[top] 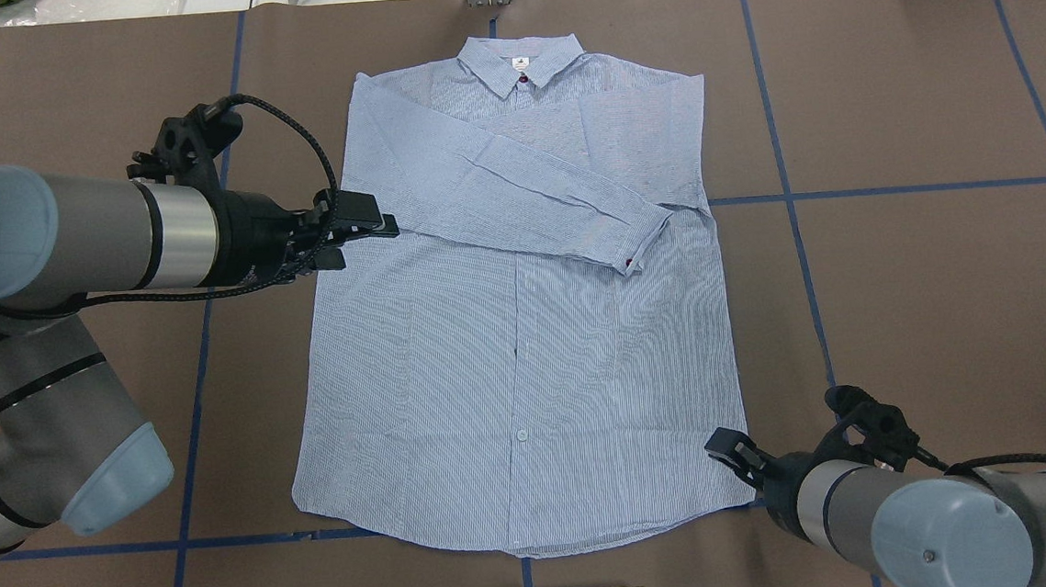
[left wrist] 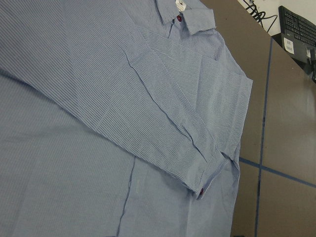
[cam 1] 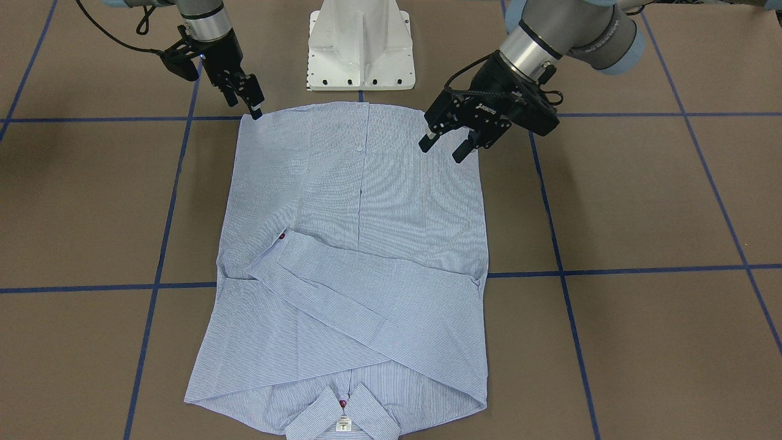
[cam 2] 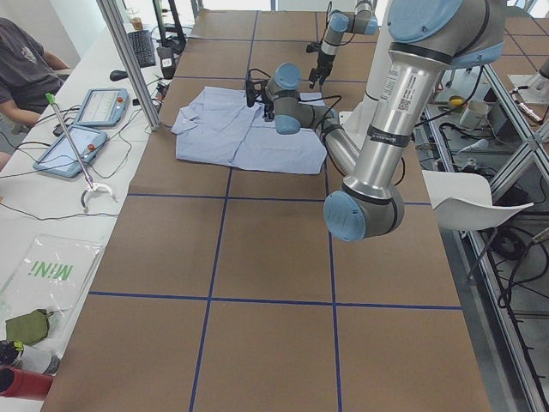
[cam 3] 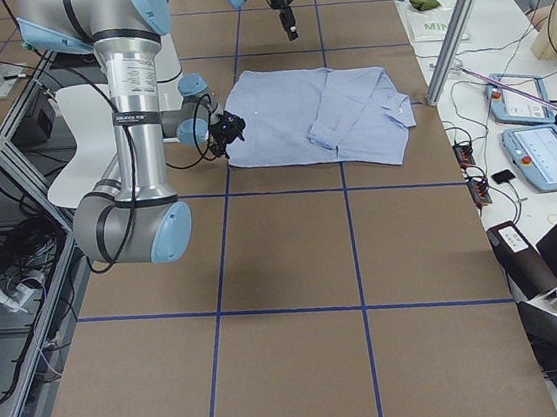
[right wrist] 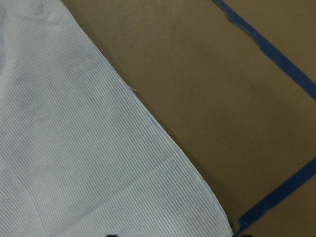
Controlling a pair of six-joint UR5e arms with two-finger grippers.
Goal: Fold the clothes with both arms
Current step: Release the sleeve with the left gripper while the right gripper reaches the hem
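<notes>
The shirt [cam 1: 360, 244] lies flat and buttoned-side up on the table [cam 1: 641, 201]. Its hem is just in front of the white pedestal base [cam 1: 360, 46] and its collar [cam 1: 345, 418] is at the end farthest from that base. One sleeve [cam 1: 366, 287] is folded slantwise across the chest, and its cuff [cam 1: 275, 244], with a dark red button, rests on the shirt front on the side of the base where the right arm works. The left gripper [cam 1: 444, 150] hangs over the shirt's other side edge, about midway between the hem and the collar. Its fingers [cam 1: 429, 137] are spread well apart, point down at the cloth and hold nothing. The side views show it above the fabric rather than on it. The right gripper [cam 1: 249, 105] is low at the hem corner on its own side of the base, with a fingertip at or just over the corner's edge. Its wrist camera looks down on that corner and the bare table beside it. Its fingers are apart and do not touch the cloth. Blue tape lines [cam 1: 617, 270] cross the table and run under the shirt.
</notes>
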